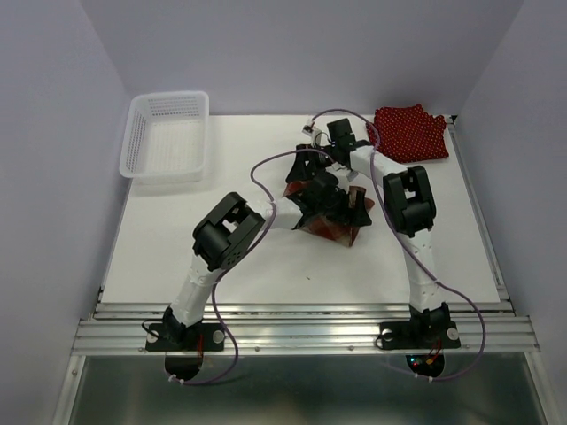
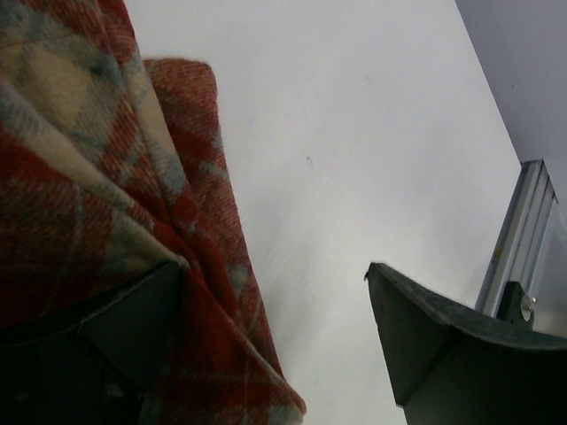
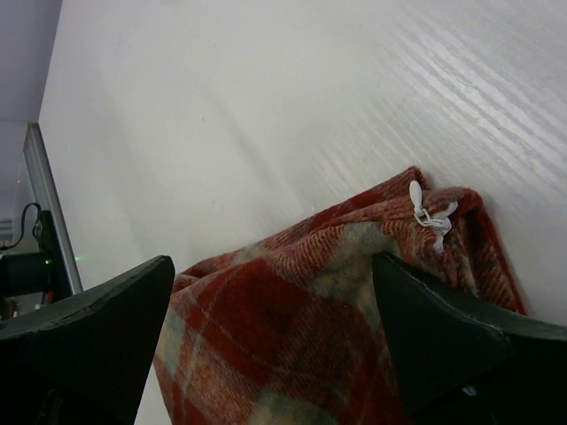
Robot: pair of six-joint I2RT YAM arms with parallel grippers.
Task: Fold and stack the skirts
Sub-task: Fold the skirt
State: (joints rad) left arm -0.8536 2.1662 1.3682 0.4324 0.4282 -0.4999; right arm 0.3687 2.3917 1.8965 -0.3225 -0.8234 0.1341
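Red-and-cream plaid cloth skirt point(image 1: 335, 228) lies crumpled on the white table point(image 1: 266, 266) beneath both arms. Left gripper point(image 2: 275, 274) is spread wide, with plaid against one finger; right gripper point(image 3: 273, 261) gapes over the plaid. Dark red polka-dot cloth skirt point(image 1: 409, 131) lies far right. White plastic lattice basket point(image 1: 133, 133) stands far left, well apart from both skirts.

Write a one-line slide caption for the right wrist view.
Open right hand framing the red-and-cream plaid skirt, a small white tag at its edge, on the white table.
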